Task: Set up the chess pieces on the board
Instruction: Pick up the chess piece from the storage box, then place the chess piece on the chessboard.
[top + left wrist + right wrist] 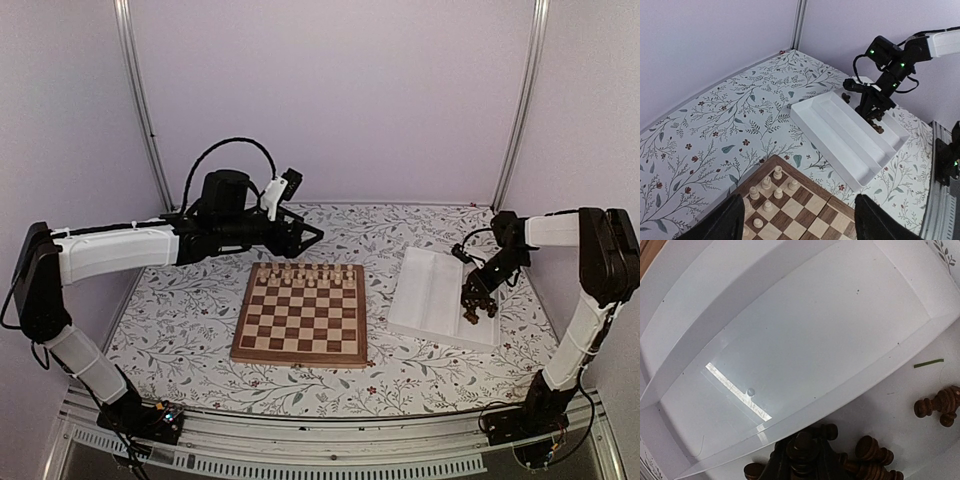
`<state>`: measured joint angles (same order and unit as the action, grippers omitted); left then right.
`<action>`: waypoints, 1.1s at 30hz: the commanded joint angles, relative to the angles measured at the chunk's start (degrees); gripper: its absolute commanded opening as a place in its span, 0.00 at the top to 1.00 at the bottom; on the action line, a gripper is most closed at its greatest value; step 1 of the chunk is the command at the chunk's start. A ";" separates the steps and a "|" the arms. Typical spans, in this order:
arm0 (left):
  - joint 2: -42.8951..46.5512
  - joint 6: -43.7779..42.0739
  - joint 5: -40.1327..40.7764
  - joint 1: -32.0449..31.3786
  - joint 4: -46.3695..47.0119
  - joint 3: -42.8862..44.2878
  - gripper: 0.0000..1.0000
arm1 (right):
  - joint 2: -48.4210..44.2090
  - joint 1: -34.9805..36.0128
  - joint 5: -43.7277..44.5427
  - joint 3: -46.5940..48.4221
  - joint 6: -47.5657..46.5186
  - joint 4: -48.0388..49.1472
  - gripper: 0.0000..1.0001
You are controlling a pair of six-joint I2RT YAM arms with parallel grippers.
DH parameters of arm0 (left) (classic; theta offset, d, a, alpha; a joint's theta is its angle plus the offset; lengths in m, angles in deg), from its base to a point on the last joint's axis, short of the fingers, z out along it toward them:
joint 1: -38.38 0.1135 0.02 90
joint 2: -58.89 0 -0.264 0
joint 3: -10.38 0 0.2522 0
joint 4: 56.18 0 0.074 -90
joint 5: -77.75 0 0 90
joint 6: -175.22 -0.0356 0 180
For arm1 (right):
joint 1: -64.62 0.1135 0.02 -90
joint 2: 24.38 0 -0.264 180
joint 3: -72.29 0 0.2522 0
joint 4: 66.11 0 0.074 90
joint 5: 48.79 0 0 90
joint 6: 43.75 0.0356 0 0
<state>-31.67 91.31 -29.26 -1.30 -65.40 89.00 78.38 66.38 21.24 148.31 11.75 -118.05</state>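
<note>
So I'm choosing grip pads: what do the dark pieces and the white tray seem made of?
The dark chess pieces look like turned wood with a glossy brown stain; highlights show on their rounded knobs. The white tray seems smooth moulded plastic, faintly reflecting a light strip.

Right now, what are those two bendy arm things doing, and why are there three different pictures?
They are two robot arms bolted to the near edge of a flowery table. One picture looks down from above and behind them. The other two come from small cameras on each arm's wrist.

In the middle lies a wooden chessboard with pale pieces lined up on its far rows. To the right sits a white tray with dark chess pieces lying in one trough.

The left tool hangs open over the board's far end, holding nothing. The right tool is down in the tray, closing around one dark piece, probably to carry it to the board.
</note>
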 commanded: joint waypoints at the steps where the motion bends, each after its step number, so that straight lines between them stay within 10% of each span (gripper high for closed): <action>1: -1.17 0.89 -3.47 0.07 1.79 0.28 0.23 | -6.36 0.07 -1.43 -0.82 -0.24 -1.70 0.85; 16: -4.36 -0.01 -15.67 -5.23 -0.92 6.52 0.26 | -24.38 5.56 -31.05 -5.75 -10.09 2.06 0.86; 33: 15.92 1.56 4.88 -1.19 -5.50 -2.80 0.23 | -9.52 31.83 -35.53 -0.69 -4.19 33.80 0.90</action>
<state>-18.84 89.95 -28.96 -3.16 -71.02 88.96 62.47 92.91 -13.20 147.08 3.84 -95.60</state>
